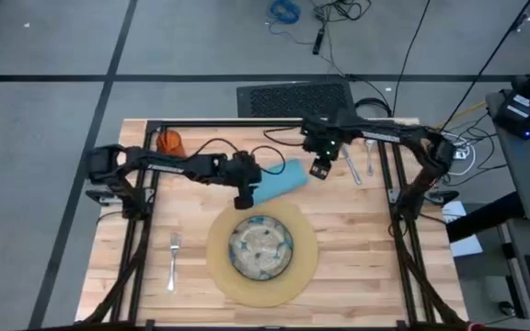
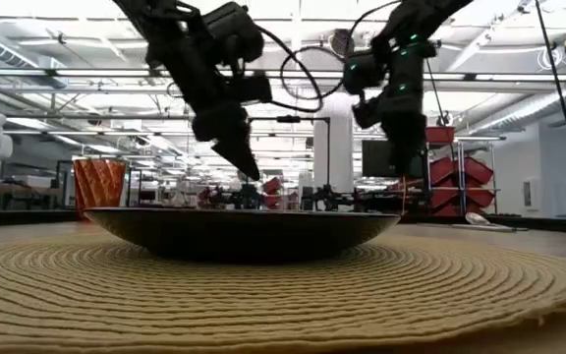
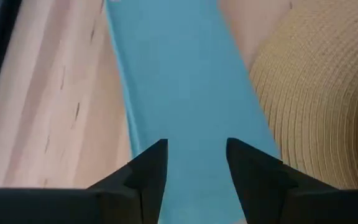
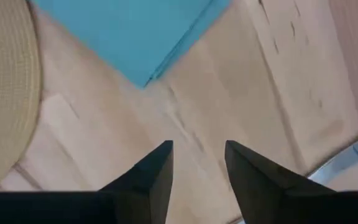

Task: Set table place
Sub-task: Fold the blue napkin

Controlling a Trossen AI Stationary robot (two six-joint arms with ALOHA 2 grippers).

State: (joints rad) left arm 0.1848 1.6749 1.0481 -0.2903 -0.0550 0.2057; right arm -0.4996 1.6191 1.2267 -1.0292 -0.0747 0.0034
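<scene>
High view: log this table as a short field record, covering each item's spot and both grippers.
mat: round, tan, front centre of the table
plate: on the mat
fork: on bare wood, on the left arm's side of the mat
napkin: teal, behind the mat, lying aslant
cup: orange, back corner on the left arm's side
cutlery: two silver pieces to the right of the right gripper
left gripper: open, above the napkin
right gripper: open, above bare wood by the napkin's corner
</scene>
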